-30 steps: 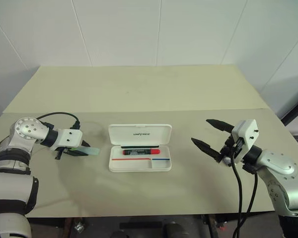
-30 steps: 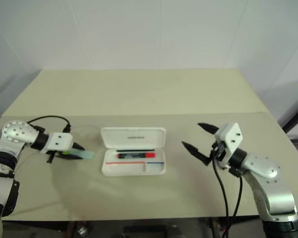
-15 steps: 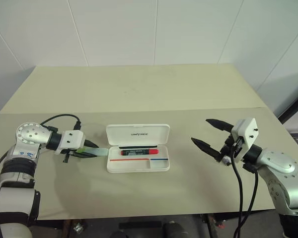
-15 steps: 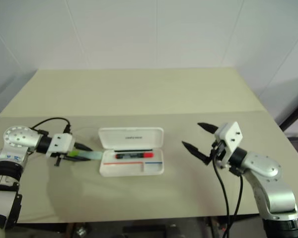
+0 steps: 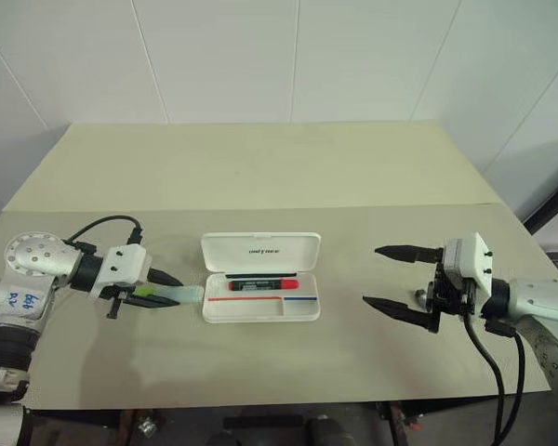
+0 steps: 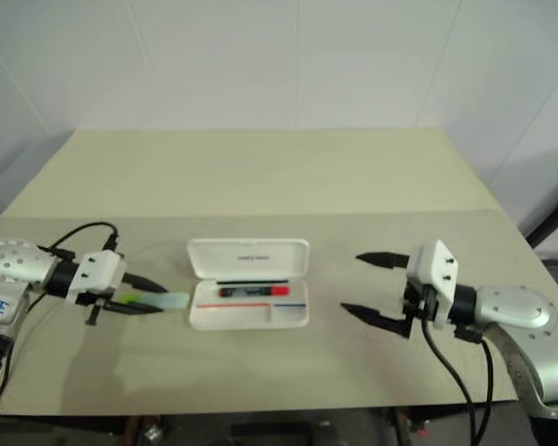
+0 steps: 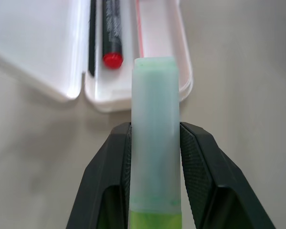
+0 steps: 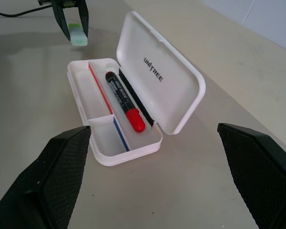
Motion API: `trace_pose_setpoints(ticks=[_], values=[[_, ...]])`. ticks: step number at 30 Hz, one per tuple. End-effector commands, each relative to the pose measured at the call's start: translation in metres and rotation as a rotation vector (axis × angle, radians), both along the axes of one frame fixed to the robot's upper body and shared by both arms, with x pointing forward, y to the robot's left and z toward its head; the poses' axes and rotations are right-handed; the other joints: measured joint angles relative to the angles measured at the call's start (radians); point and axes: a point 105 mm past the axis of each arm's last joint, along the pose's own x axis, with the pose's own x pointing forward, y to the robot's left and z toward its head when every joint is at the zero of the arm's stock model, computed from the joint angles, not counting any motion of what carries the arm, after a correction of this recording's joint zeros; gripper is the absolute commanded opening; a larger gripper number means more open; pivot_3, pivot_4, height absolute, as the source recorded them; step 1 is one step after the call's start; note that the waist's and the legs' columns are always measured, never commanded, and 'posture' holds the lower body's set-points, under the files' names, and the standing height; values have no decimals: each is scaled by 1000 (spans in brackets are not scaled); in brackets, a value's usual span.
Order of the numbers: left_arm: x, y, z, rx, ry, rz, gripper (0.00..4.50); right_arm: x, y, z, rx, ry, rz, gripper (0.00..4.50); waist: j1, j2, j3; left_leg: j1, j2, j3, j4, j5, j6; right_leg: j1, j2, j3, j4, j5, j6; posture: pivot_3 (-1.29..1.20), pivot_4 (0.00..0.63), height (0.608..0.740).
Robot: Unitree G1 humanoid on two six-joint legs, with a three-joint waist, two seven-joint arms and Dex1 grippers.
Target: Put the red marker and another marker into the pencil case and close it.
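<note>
Left gripper (image 5: 163, 290) reaches level toward the open case (image 5: 260, 290), clamped on the green highlighter (image 5: 172, 294) just beside it. Right gripper (image 5: 400, 282) hovers right of the case, well apart, fingers spread wide, empty. Red marker (image 5: 263, 283) lies inside the case — beige table (image 5: 260, 167), white walls.

You can't see the highlighter (image 7: 156, 143) whole — in the left wrist view its bright green end runs off the picture's edge, and the left gripper's (image 7: 155, 186) 2 fingers cover its flanks. The right gripper's (image 8: 164, 186) 2 fingers (image 8: 57, 176) are cut off by the right wrist view's edges. The lettering on the red marker's (image 5: 263, 283) barrel is too small for you to read. Inside the pencil case (image 5: 260, 309), the dark strip behind that marker stays unclear — you can't tell what it is.
</note>
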Motion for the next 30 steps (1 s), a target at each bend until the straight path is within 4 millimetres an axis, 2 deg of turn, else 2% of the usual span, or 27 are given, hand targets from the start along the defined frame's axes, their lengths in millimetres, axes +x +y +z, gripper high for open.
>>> trace_pose_setpoints(ticks=[1, 5, 14, 30], values=[[-3, -14, 16, -48, -35, -31, 1193, -9, 6, 5, -16, -20, 43, 4500, -1, 0, 0, 0, 0, 0, 0, 0, 0, 0, 0, 0, 0, 0, 0, 0, 150, 740], [-1, -34, 21, -97, -15, -32, 1193, -9, 7, 3, -16, -16, 36, 4500, 0, 0, 0, 0, 0, 0, 0, 0, 0, 0, 0, 0, 0, 0, 0, 0, 150, 740], [-1, -71, 16, -128, 63, -44, 1193, -7, 7, 1, 11, -34, -29, 4500, 0, 0, 0, 0, 0, 0, 0, 0, 0, 0, 0, 0, -1, 0, 0, 0, 150, 740], [3, -97, 0, -112, 83, -56, 1193, -7, 9, 1, 53, -63, -106, 4500, 2, 0, 0, 0, -1, 0, 0, 0, 0, 1, 0, 1, -1, 0, 0, 0, 150, 740]])
